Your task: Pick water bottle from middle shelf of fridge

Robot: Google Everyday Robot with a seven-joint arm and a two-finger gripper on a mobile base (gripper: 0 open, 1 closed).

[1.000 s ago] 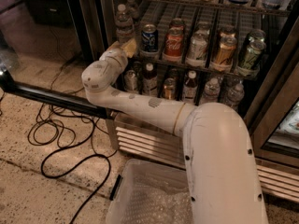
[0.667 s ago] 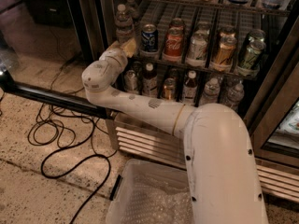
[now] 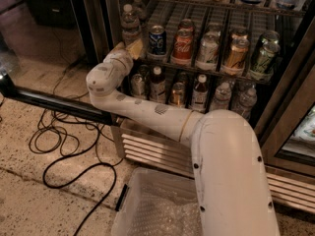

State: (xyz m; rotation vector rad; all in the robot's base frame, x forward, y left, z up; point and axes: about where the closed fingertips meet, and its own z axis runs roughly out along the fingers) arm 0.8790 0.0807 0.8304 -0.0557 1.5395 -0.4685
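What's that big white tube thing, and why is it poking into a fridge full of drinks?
The white tube is a robot's arm, seen by one camera looking down along it from behind. Its tip, the gripper, sits at the left end of the middle shelf of a drinks fridge, right by the base of a clear water bottle. Soda cans fill the rest of that shelf; small bottles stand below. Whether the bottle is gripped yet, I cannot tell. A plastic bin and cables lie on the floor.
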